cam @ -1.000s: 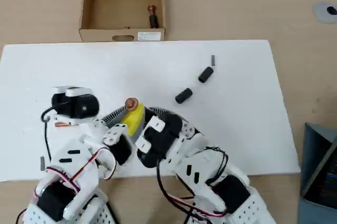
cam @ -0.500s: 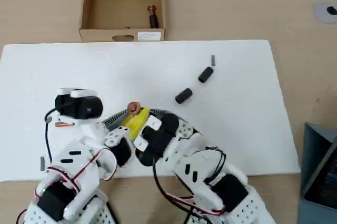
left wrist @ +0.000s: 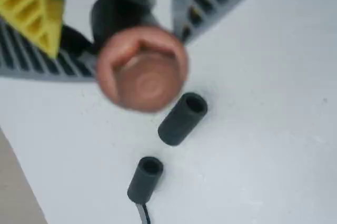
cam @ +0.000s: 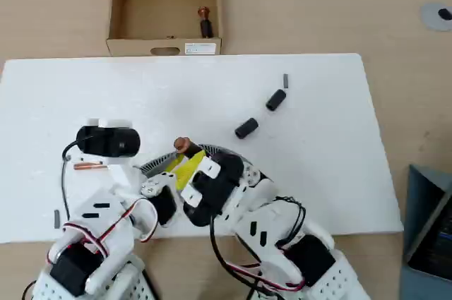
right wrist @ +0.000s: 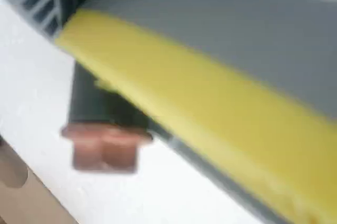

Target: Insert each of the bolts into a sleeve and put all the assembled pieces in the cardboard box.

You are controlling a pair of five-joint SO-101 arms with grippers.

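The bolt sits seated in a sleeve, its copper head flush against the sleeve's end. They are held just above the white sheet, where the two grippers meet near the arms' bases. The right gripper is closed on the sleeve, with its yellow pad lying across it. The left gripper is right beside the pair, but I cannot tell whether it grips anything.

The head faces the left wrist camera, so the long axis seems to run roughly from one gripper to the other.

The box lies well apart, straight out from the held pair and past the sheet's far edge. It sits more on the left arm's side. One finished piece already lies against its right wall, leaving most of the floor free.

The job looks under halfway done. A loose bolt lies beside the left arm. The near sleeve and far sleeve lie out on the right arm's side.

The sheet covers a wooden worktop, and a grey bin stands at its right edge.
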